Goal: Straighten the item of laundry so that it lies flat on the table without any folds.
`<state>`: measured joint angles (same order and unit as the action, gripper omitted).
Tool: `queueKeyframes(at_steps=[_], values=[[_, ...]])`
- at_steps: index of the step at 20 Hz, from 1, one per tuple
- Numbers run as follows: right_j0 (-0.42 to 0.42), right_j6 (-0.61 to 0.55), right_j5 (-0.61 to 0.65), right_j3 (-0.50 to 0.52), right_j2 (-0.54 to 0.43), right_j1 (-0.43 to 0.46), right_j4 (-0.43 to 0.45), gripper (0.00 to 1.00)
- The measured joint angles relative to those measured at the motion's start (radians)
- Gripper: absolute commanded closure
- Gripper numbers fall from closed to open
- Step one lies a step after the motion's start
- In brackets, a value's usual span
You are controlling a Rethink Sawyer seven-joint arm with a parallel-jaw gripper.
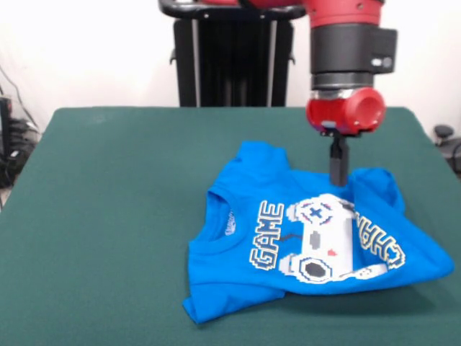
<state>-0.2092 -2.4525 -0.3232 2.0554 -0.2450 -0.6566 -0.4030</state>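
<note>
A bright blue T-shirt [317, 241] with a white-grey game controller print lies on the dark green table [122, 209], right of centre in the front view. Its lettering reads "GAME" on the left, while the right-hand letters are creased. The cloth is rumpled, with a fold across its right half and a bunched lower left corner. My gripper [338, 176] hangs from the red and black arm and is in the air over the shirt's far edge, above the print. Its dark tips look close together. Whether they pinch the fabric is not visible.
A black stand [230, 61] rises behind the table's far edge. Dark items sit off the table's left [9, 144] and right [445, 140] sides. Green cloth stretches wide to the left of the shirt.
</note>
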Motion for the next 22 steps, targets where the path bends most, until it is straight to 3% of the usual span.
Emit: queueKeyframes(at_steps=[10,22], values=[[-0.067,0.000,0.000,0.001,0.000,0.083,0.104,1.00],[-0.063,-0.001,-0.058,0.010,-0.015,0.202,0.143,1.00]])
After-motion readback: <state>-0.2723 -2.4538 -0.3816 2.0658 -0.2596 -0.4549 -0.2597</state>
